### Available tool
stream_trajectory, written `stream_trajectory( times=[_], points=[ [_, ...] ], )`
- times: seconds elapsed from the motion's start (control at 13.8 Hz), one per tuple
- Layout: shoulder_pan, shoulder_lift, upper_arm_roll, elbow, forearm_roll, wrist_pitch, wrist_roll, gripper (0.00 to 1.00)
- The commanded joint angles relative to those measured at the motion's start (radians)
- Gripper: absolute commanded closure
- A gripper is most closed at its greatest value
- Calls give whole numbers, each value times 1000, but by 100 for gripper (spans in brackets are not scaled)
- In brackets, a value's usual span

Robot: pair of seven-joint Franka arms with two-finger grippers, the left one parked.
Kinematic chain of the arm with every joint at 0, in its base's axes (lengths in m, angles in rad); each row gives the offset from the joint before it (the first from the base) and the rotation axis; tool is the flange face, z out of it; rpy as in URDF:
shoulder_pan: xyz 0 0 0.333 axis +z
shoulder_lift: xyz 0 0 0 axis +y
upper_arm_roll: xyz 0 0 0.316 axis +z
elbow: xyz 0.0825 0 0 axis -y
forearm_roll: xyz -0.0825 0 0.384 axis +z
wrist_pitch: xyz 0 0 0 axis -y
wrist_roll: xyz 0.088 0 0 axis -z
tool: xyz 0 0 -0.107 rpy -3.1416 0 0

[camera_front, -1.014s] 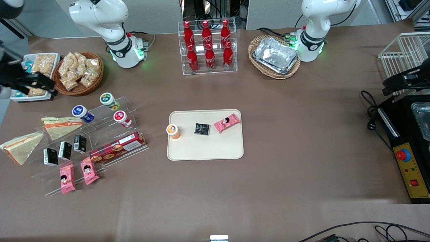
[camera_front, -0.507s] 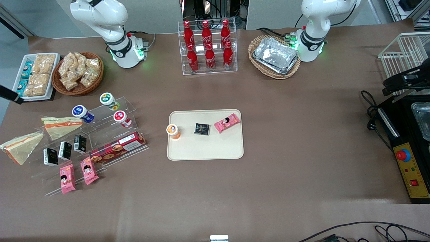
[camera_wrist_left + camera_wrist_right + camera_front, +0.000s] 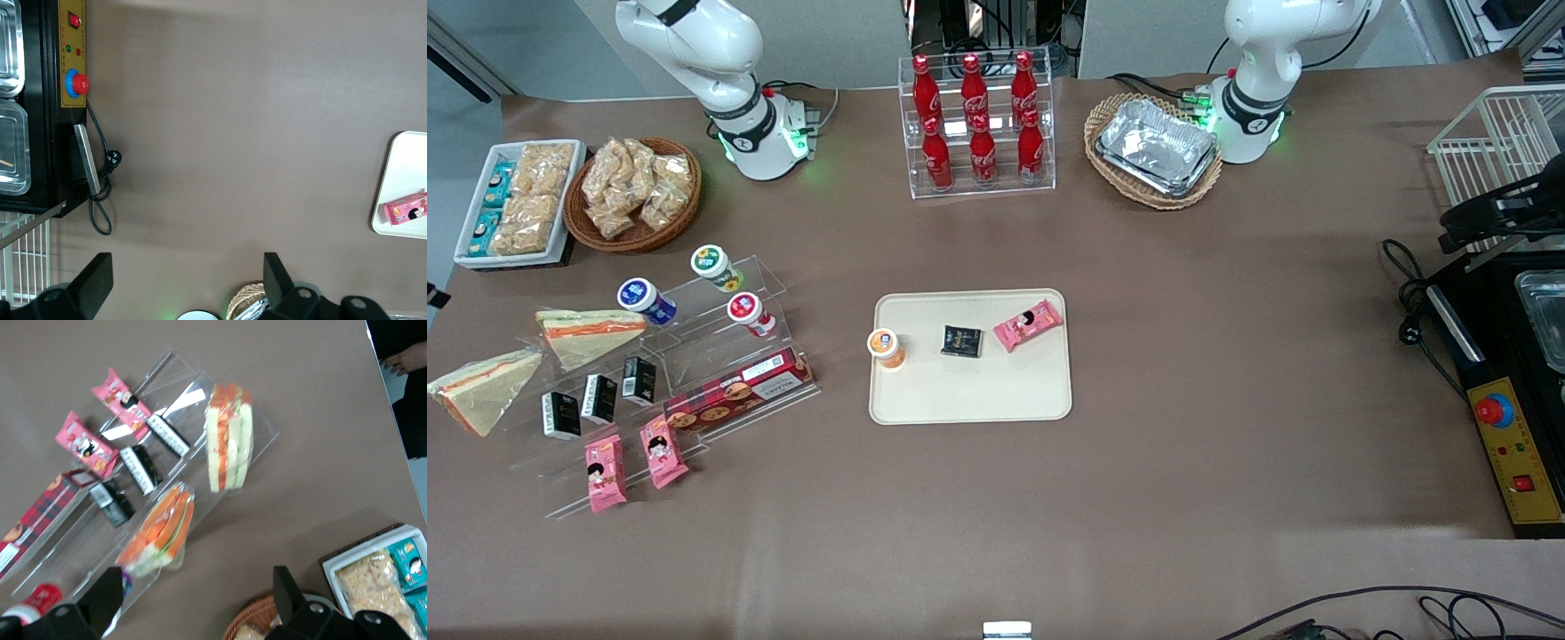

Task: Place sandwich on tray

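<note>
Sandwich (image 3: 591, 335) sat on the acrylic stand (image 3: 694, 373) near the worktop's working-arm end, tray (image 3: 969, 400) well apart; gripper (image 3: 193, 603) hovered above, spread and empty. 2 near-identical wedges risked a slippery, crushing grab.

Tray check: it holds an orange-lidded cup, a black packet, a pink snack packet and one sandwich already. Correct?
Not quite. The front view shows the tray without any sandwich; both sandwiches lie by the acrylic stand. The gripper hovers above them, open.

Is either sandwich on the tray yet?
No. Both sandwiches lie by the clear rack; the tray holds only small snacks. The open gripper hangs above them.
</note>
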Motion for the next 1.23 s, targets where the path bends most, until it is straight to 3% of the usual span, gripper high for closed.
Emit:
stream_trajectory(
  times=[0.0,0.51,0.87,0.94,1.01,1.09,1.16],
  points=[
    [-13,105,-21,24,27,105,-14,0],
    [-19,280,-24,24,28,251,-52,0],
    [-19,326,-26,24,27,305,-52,0],
    [-21,330,-24,24,27,311,-52,8],
    [-21,335,-26,24,27,314,-50,38],
    [-19,341,-26,24,28,320,-44,53],
    [-19,347,-26,26,28,331,-44,61]
  ],
)
